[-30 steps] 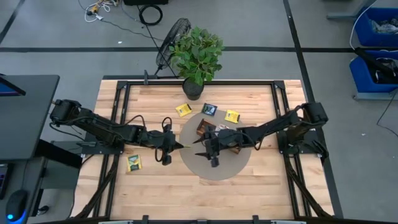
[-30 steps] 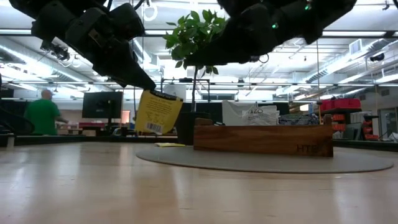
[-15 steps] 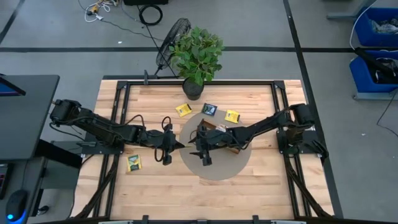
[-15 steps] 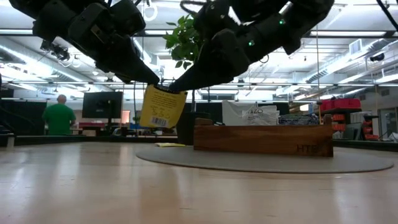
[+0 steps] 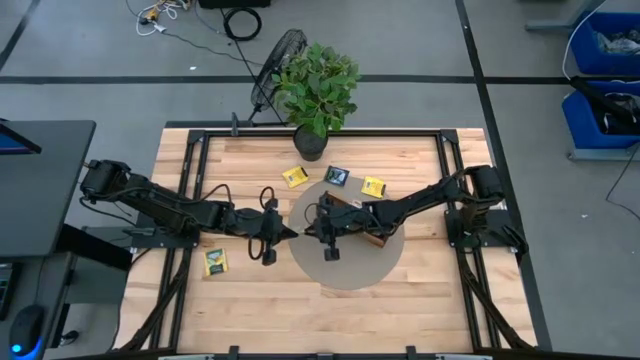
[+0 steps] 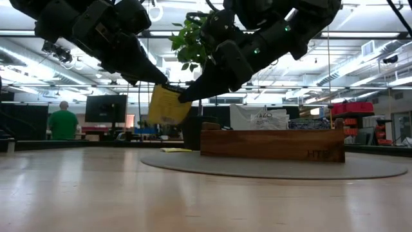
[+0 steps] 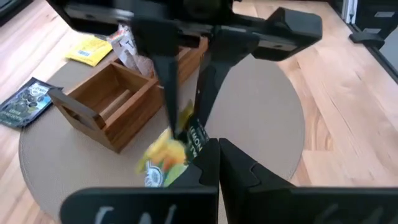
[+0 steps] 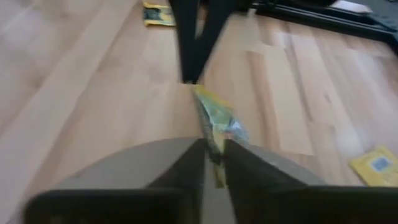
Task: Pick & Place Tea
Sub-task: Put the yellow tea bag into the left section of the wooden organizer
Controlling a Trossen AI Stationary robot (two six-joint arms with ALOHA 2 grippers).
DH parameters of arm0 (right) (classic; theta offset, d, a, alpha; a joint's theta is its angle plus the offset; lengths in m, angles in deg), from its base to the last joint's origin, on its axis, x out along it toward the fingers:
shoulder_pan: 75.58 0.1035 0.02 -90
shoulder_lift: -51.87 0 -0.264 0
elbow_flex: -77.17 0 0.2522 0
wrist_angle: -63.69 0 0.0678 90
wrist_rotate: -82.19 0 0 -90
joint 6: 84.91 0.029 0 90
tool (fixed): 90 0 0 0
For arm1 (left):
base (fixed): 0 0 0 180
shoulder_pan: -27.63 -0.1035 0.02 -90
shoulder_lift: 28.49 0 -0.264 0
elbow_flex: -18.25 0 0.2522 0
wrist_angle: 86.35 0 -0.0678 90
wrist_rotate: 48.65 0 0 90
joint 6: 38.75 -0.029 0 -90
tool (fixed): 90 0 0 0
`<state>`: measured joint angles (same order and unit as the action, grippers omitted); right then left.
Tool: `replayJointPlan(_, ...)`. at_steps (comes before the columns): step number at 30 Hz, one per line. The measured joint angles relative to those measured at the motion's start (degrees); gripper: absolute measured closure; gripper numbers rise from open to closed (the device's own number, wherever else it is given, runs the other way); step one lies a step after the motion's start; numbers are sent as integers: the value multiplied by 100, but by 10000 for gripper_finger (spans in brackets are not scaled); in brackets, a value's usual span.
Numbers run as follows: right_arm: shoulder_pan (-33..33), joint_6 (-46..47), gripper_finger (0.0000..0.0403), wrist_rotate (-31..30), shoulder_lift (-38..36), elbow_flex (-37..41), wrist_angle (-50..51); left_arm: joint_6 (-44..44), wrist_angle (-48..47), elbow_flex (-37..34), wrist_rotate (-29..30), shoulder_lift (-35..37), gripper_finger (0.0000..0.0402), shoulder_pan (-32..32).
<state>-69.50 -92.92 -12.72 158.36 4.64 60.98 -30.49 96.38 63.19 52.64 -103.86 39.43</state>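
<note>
Here the left hand (image 6: 161, 82) pinches one yellow, barcoded tea packet (image 6: 165, 106) aloft as the right hand closes on it.

The packet held in the air (image 6: 167, 105) is yellow, with green lettering and an orange picture. Black fingers (image 7: 211, 168) pinch it. Pale, striped wood counter (image 5: 250, 300), grey round mat (image 5: 345, 272), brown box (image 6: 272, 144), dark blue packet (image 5: 336, 176), leafy green plant (image 5: 318, 85).

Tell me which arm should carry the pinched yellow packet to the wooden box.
Right, probably. The left gripper pinches the yellow tea packet in mid-air, but the right gripper is closing on it, and the right arm already reaches over the long brown wooden box on the grey round mat.
</note>
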Motion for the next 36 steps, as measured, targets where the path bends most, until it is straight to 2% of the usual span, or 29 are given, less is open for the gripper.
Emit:
replayJointPlan(2,-22,-16,380,142,0,0,25,-3,9,-1,2,0,400,2)
replayJointPlan(4,-27,-19,394,152,0,0,54,-3,15,0,61,0,399,0)
replayJointPlan(9,-35,48,398,127,-65,-126,439,6,49,-2,559,0,383,5)
replayJointPlan(15,-118,332,401,124,-347,-354,1321,-7,-121,-2,1376,0,336,4)
replayJointPlan(22,-385,613,402,133,-946,-334,2140,-152,-591,-2,1464,0,286,5)
replayJointPlan(24,-484,694,402,112,-1092,-336,2280,-154,-709,-2,1510,0,279,-4)
replayJointPlan(30,-826,1265,402,-456,-1329,-233,2871,-164,-792,-2,1819,0,271,-3)
replayJointPlan(36,-1094,1682,403,-311,-1335,178,2774,-139,-1033,-2,2275,0,271,-4)
